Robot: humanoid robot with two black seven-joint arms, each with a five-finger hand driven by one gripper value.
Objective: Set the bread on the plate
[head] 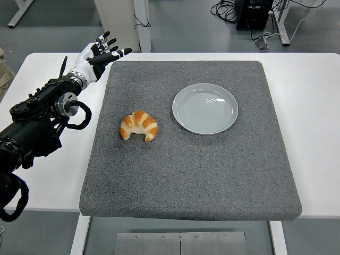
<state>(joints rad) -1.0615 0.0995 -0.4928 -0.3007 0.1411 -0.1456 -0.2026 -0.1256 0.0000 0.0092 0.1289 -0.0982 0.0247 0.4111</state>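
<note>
A golden croissant (139, 126) lies on the grey mat (191, 170), left of centre. To its right, with a small gap between them, sits an empty pale grey plate (205, 108). My left hand (101, 54) hovers at the mat's far left corner, well above and left of the croissant, its fingers spread and holding nothing. My black left arm runs down to the picture's left edge. The right arm is out of view.
The mat covers most of the white table (313, 95). Beyond the table's far edge are table legs and cables (234, 10) on the floor.
</note>
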